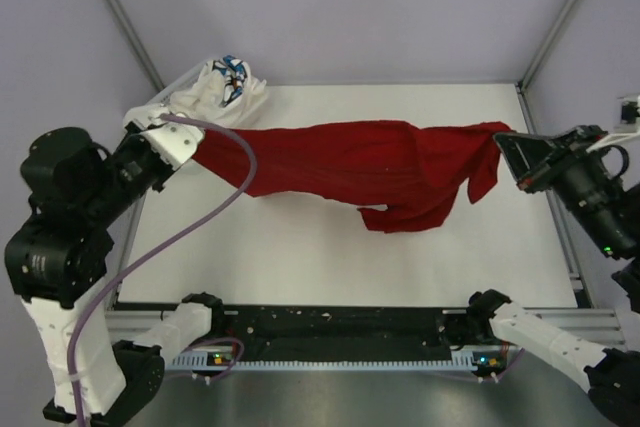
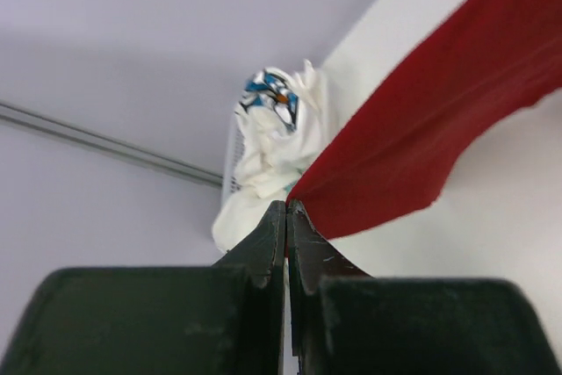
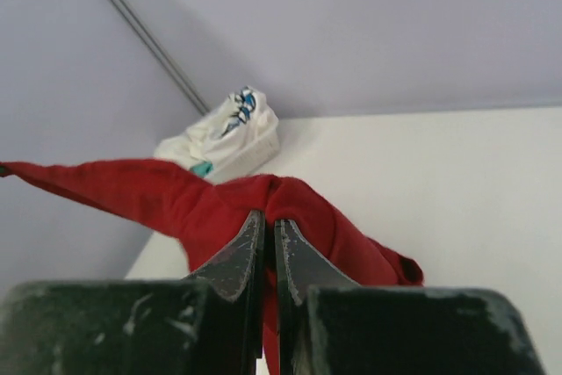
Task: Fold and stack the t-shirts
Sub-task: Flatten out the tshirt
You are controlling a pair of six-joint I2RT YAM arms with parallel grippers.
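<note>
Fingers of my left gripper are pressed together, pinching one end of the red cotton t-shirt. My right gripper is the same, its fingers clamped on the opposite end, with cloth bunched over the tips.

From the top view the red t-shirt is strung between the left gripper and the right gripper. Its long axis runs left to right across the flat white table, roughly parallel to the near edge. It spans nearly the full table width and sits over the far half. The upper edge is pulled fairly straight. The left part is narrow, like a band, and the cloth gets wider toward the right. A loose flap droops toward me right of centre. I cannot tell whether that flap touches the table.

A crumpled white t-shirt with a blue print is piled at the far-left corner, just beyond my left gripper and apart from the red one. The left wrist view shows something white and slotted under it, too blurred to name.

A purple cable loops off my left arm toward the near edge.
</note>
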